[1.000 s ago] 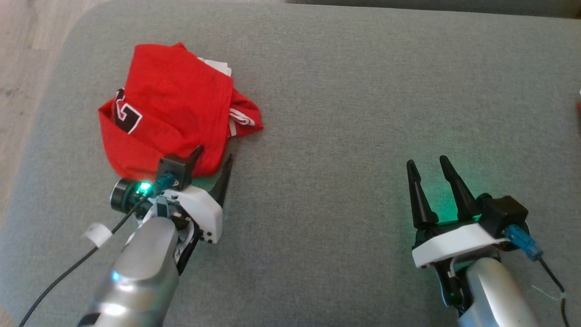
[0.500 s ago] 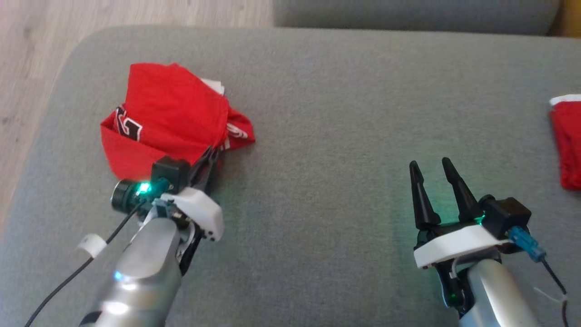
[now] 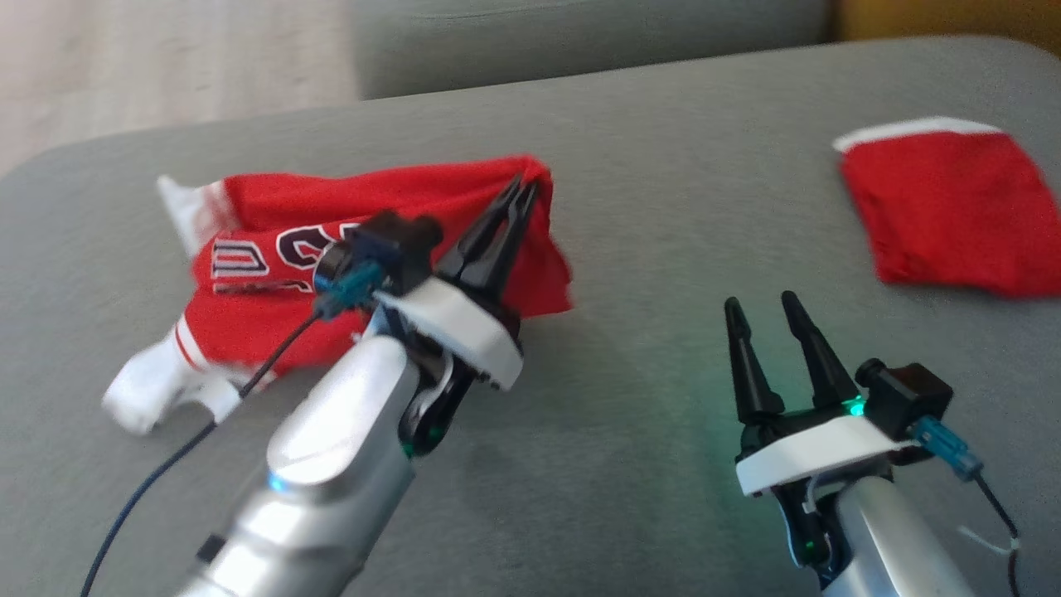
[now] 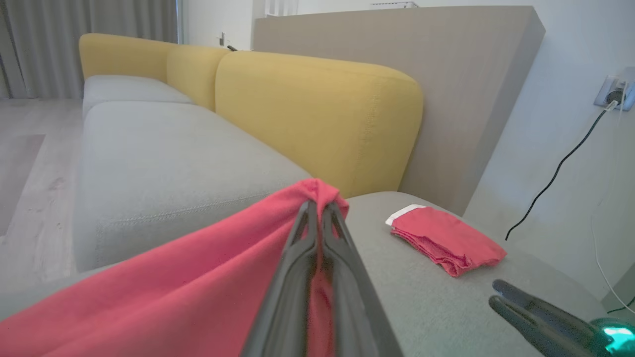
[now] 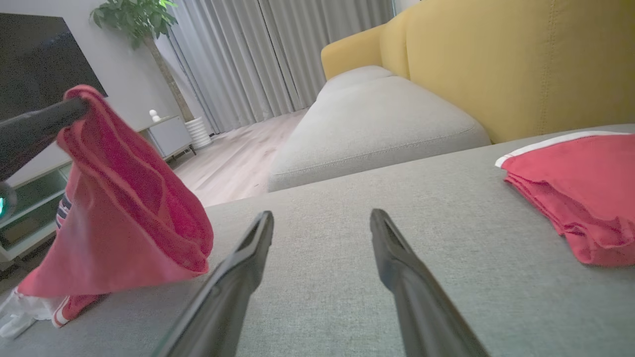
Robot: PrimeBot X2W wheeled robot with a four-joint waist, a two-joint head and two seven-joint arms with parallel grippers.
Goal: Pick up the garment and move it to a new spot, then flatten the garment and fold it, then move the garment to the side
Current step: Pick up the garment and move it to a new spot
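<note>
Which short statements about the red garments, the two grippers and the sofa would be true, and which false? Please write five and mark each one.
1. The left gripper is shut on a bunched edge of the red fabric jersey with white trim. True.
2. A folded red cloth with a white edge lies on the grey fabric seat cushion. True.
3. The right gripper holds that folded red cloth. False: its fingers stand open and empty, apart from the cloth.
4. The red fabric jersey lies wholly flat. False: its pinched part is lifted, and the rest trails down to the cushion.
5. The sofa's padded backrest is yellow. True.
</note>
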